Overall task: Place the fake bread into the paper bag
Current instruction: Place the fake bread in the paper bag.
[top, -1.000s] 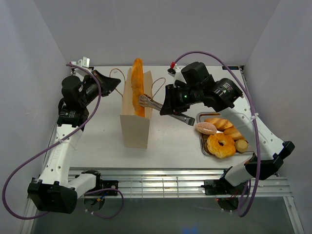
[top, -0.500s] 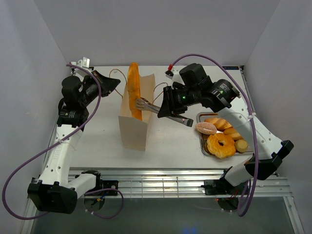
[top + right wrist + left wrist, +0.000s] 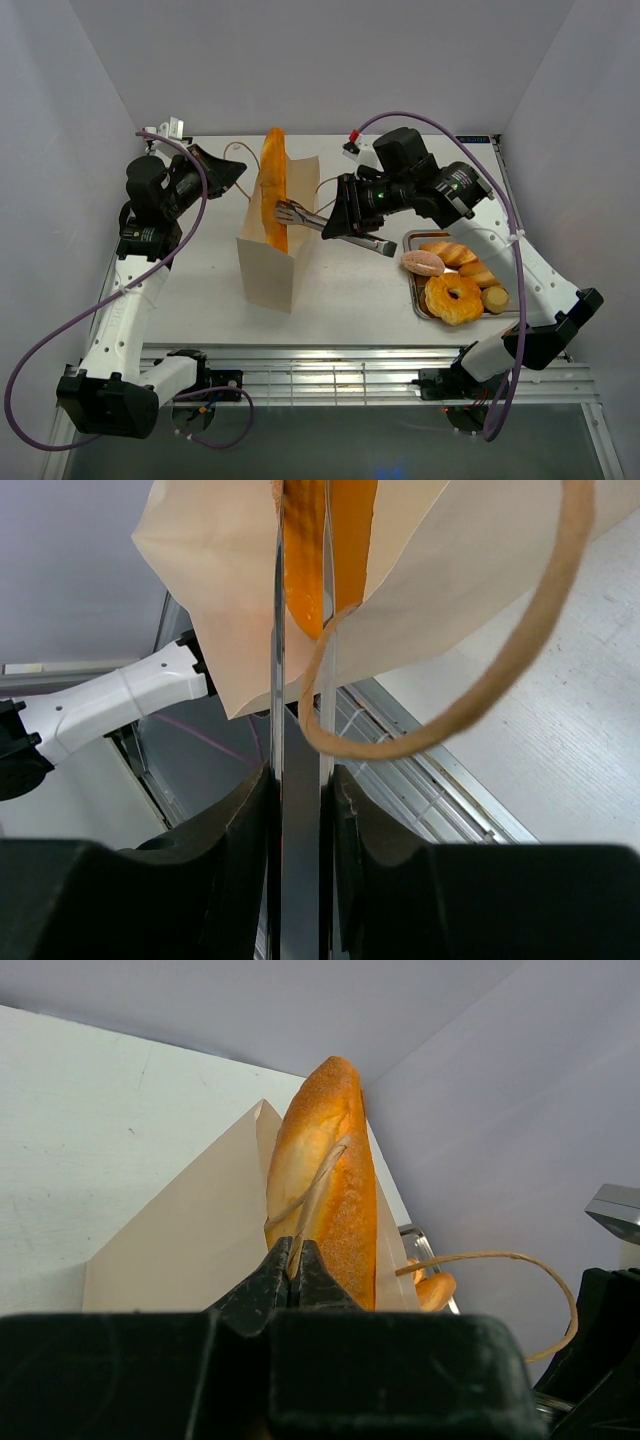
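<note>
My right pincer (image 3: 338, 220) is closed partway around the handle end of the metal tongs (image 3: 308, 217), one finger on each side of the two blades. The tongs reach out ahead of me, and their tips clamp the baguette (image 3: 271, 180) about halfway along its length. The baguette stands on end in the mouth of the paper bag (image 3: 268, 270), straight ahead of this pincer. Its lower part is down between the bag's walls and its upper part rises well above the rim. The other cord handle (image 3: 500, 670) of the bag loops across just in front of my right fingers and crosses the tong blades, so it lies between me and the bag's near wall. On the far side of the bag, my left pincer (image 3: 293, 1260) is squeezed fully shut on the thin cord handle (image 3: 310, 1185) of that side. The cord runs up from my fingertips across the face of the baguette. Behind and below my right pincer, well apart from the bag, the tray (image 3: 412, 285) sits on the table (image 3: 200, 270). It holds a pink bun (image 3: 422, 263), a ring bun (image 3: 453, 297) and bread loaves, packed close together.
</note>
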You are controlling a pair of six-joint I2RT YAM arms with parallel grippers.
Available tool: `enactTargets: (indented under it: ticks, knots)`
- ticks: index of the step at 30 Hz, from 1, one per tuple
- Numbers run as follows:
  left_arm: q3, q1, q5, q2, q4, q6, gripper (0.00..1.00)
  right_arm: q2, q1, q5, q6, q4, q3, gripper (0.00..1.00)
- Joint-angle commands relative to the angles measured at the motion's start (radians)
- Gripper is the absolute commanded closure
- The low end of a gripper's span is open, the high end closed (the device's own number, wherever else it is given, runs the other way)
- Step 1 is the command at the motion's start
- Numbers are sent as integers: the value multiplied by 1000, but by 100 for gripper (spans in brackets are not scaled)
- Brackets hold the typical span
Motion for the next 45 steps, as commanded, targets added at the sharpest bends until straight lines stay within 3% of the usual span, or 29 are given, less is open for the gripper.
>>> enactTargets:
  ticks: [1,11,27,34,38,45]
  knots:
    - [18,0,-4,-12,-3,19,100,-49,-8,-68,19,86,-18,67]
    - [7,0,-9,-21,2,16,100,-92,-43,-103,34,84,-72,59]
    - [9,0,-12,-34,-5,10,100,-121,-74,-160,68,97,-73,60]
    - [0,2,-13,-43,0,4,100,-140,-115,-241,141,181,-49,71]
    - [-5,2,-5,-46,0,1,100,-140,-155,-273,184,236,-35,90]
    - [-29,2,-12,-61,9,-2,100,-166,-287,-321,310,402,26,92]
